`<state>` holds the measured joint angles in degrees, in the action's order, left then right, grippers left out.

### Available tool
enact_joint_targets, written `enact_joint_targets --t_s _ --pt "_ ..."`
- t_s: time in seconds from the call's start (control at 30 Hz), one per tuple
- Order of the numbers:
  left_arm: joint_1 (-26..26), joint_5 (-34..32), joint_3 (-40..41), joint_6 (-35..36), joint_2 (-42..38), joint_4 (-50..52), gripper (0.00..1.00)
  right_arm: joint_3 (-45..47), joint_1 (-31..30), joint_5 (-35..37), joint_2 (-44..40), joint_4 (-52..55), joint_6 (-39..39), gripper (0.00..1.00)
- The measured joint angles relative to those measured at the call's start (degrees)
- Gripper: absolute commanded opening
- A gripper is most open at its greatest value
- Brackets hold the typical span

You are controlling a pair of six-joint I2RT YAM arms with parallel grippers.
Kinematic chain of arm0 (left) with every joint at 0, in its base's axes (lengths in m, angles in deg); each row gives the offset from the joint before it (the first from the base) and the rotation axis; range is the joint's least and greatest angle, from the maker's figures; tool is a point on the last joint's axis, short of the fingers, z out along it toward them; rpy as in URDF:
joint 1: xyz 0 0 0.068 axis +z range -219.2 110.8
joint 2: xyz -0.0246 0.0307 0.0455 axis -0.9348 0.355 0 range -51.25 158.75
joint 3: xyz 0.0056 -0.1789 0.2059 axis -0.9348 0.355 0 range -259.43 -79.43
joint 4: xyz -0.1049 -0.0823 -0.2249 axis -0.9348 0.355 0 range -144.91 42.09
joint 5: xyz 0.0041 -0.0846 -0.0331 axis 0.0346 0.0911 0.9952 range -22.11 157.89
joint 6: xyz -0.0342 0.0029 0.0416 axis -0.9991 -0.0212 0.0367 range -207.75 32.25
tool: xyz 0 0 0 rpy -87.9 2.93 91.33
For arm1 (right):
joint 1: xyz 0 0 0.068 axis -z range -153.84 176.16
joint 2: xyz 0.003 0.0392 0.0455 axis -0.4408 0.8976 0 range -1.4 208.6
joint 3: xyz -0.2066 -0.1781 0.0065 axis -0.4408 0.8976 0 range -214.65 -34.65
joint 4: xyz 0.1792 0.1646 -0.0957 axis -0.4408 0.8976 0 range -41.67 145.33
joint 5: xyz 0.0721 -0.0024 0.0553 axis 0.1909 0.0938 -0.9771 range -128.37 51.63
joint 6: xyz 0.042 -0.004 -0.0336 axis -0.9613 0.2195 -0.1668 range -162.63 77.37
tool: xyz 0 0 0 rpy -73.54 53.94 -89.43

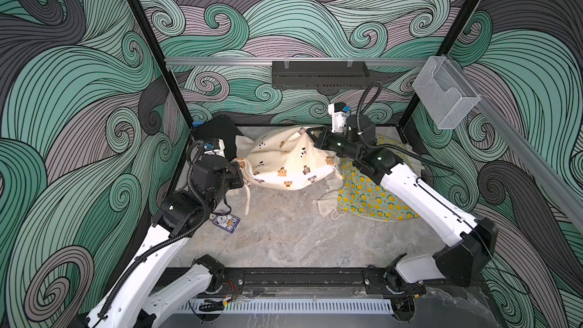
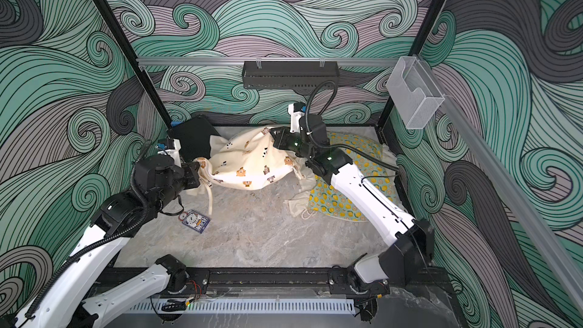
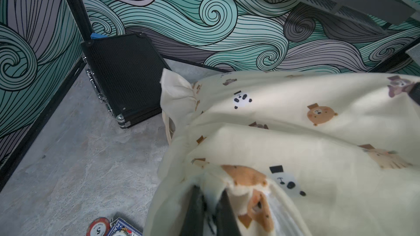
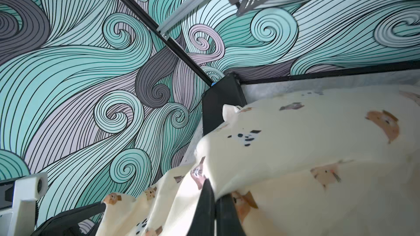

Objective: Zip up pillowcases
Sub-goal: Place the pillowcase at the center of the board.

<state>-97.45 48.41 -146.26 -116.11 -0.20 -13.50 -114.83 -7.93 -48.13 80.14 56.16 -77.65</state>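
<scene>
Your left hand (image 1: 242, 172) and right hand (image 1: 310, 135) each pinch the bear case (image 1: 284, 159), stretched between them; the lemon case (image 1: 369, 198) lies beside.

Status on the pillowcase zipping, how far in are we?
Done: nothing that shows; no zipper is visible in any view. In hand: left gripper and right gripper are both shut on the bear pillowcase, at opposite ends. To do: the lemon pillowcase lies under the right arm, not gripped.
</scene>
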Motion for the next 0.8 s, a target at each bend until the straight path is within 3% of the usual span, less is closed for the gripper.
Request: enact_joint_targets --t_s 0.2,0.5,0.8 --pt "0.0 -1.22 7.23 -1.42 2.69 -5.27 0.0 2.27 0.28 0.94 3.1 -3.15 0.81 0.0" --pt "0.07 -4.92 18.38 -6.47 2.34 -5.64 0.0 8.57 -2.1 -2.51 18.84 -7.61 1.05 0.0" --pt "0.87 -6.05 22.49 -10.62 -0.85 -7.63 0.0 1.31 -5.62 -3.5 30.34 -8.09 1.55 0.0"
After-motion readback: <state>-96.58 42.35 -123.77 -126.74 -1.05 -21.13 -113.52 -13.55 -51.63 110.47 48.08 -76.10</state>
